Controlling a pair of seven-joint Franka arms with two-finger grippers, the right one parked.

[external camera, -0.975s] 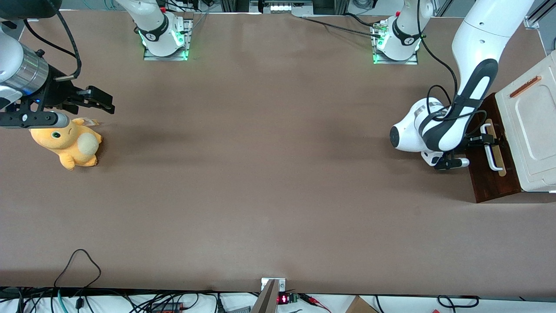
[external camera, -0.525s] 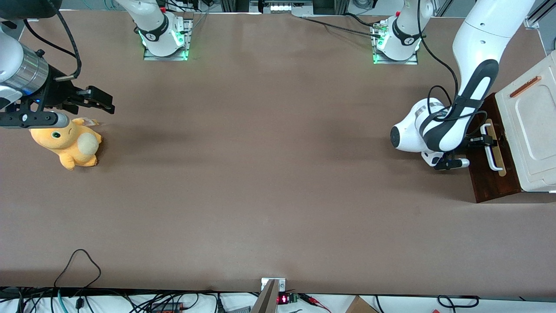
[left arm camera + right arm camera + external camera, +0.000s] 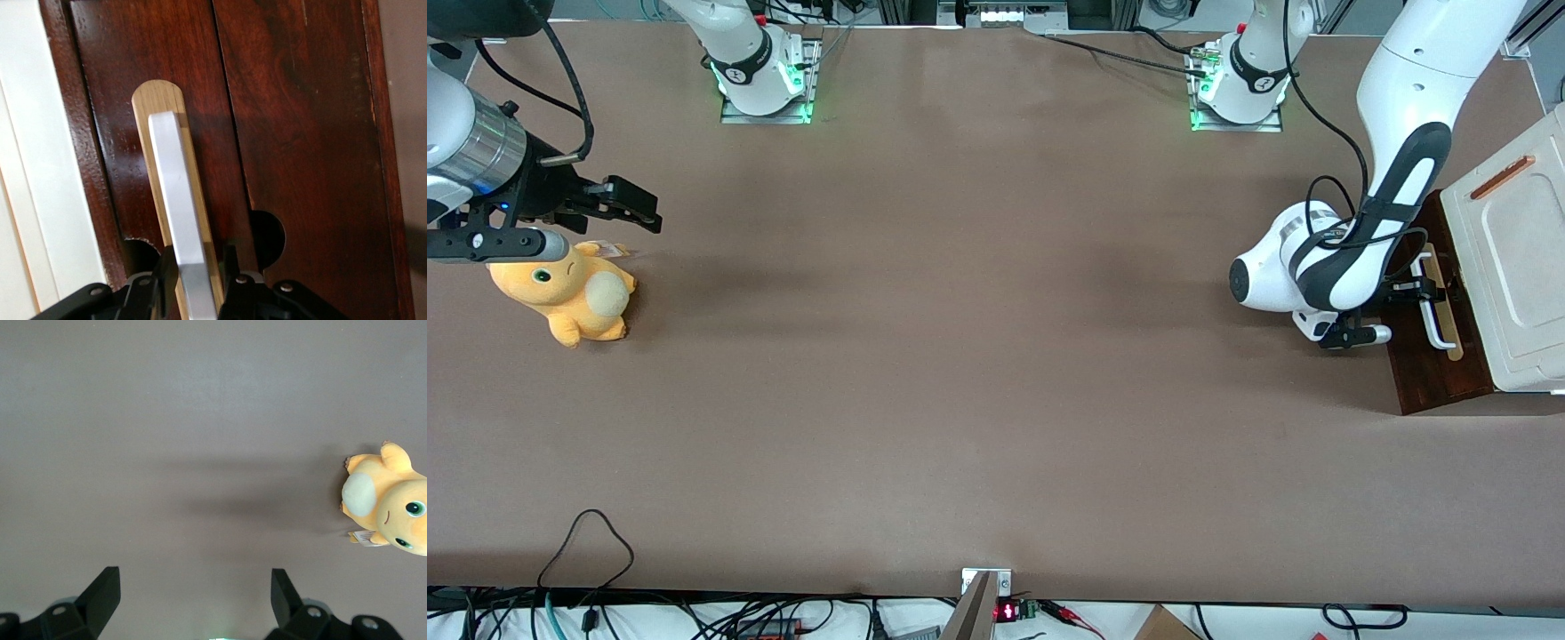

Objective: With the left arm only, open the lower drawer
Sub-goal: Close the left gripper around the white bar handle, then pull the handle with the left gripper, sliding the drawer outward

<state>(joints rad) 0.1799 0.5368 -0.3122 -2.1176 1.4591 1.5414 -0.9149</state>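
Observation:
The lower drawer (image 3: pixel 1427 378) is a dark reddish-brown wooden front under the cream cabinet top, toward the working arm's end of the table. Its white bar handle (image 3: pixel 1435 313) lies on a tan strip. The left arm (image 3: pixel 1343 258) reaches down in front of the drawer. My gripper (image 3: pixel 1428 286) is at the handle. In the left wrist view the drawer front (image 3: pixel 300 133) fills the frame and the handle (image 3: pixel 175 187) runs between the two black fingers (image 3: pixel 165 273). The gripper (image 3: pixel 198 261) is open, one finger on each side of the bar, with the tan strip showing between the bar and one finger.
The cream-white cabinet top (image 3: pixel 1516 258) with an orange-brown strip (image 3: pixel 1501 177) sits above the drawer. An orange plush toy (image 3: pixel 560 293) lies toward the parked arm's end of the table, also in the right wrist view (image 3: pixel 390 503). Cables hang at the table's near edge.
The left arm has barely moved, keeping the gripper at the handle. The drawer has not moved.

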